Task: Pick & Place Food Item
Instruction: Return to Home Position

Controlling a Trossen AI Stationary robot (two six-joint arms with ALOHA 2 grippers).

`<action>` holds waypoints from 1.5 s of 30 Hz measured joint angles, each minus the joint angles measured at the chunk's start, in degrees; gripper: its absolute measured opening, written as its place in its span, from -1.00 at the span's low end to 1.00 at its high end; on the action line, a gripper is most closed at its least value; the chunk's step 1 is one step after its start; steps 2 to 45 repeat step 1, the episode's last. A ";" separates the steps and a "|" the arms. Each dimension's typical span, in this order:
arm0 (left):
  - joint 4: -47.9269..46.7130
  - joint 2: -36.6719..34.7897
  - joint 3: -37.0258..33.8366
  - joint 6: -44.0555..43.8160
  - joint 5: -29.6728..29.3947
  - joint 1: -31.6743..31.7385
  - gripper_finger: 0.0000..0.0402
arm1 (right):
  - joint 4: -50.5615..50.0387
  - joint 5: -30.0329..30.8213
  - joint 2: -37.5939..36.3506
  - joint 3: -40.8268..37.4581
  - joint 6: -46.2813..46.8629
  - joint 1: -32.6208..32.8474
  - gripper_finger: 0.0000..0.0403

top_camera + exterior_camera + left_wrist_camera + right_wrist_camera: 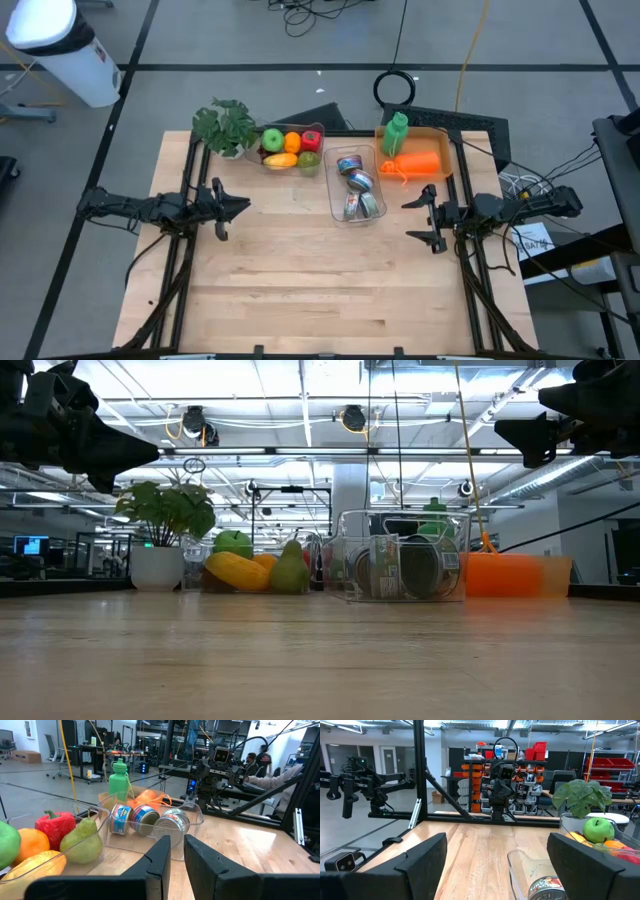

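A clear fruit bin (pixel 290 148) stands at the table's far side. It holds a green apple (pixel 272 139), an orange (pixel 292 142), a red pepper (pixel 55 826), a pear (pixel 82 842) and a yellow fruit (pixel 281 160). To its right a clear bin of cans (pixel 357 186) rests on the table. My left gripper (pixel 240 207) hovers shut above the table's left part, pointing right toward the bins; in the left wrist view my left gripper (pixel 177 842) shows only a narrow gap. My right gripper (pixel 418 220) hovers open right of the can bin, pointing left. The right wrist view shows my right gripper (pixel 496 840) with fingers wide apart.
A potted plant (pixel 228 127) stands left of the fruit bin. An orange tray (pixel 437 135) at the far right holds a green bottle (pixel 397 133) and an orange item (pixel 415 165). The bare wooden table (pixel 300 290) stretches between the arms and toward the near edge.
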 joint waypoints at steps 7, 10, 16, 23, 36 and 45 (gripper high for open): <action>0.00 -0.01 0.00 0.00 0.00 0.00 -0.69 | 0.00 0.00 0.01 -0.01 -0.01 0.01 0.61; 0.00 -0.01 0.00 0.00 0.00 0.00 -0.69 | 0.00 0.00 0.01 -0.01 -0.01 0.01 0.61; 0.00 -0.01 0.00 0.00 0.00 0.00 -0.69 | 0.00 0.00 0.01 -0.01 -0.01 0.01 0.61; 0.00 -0.01 0.00 0.00 0.00 0.00 -0.69 | 0.00 0.00 0.01 -0.01 -0.01 0.01 0.61; 0.00 -0.01 0.00 0.00 0.00 0.00 -0.69 | 0.00 0.00 0.01 -0.01 -0.01 0.01 0.61; 0.00 -0.01 0.00 0.00 0.00 0.00 -0.69 | 0.00 0.00 0.01 -0.01 -0.01 0.01 0.61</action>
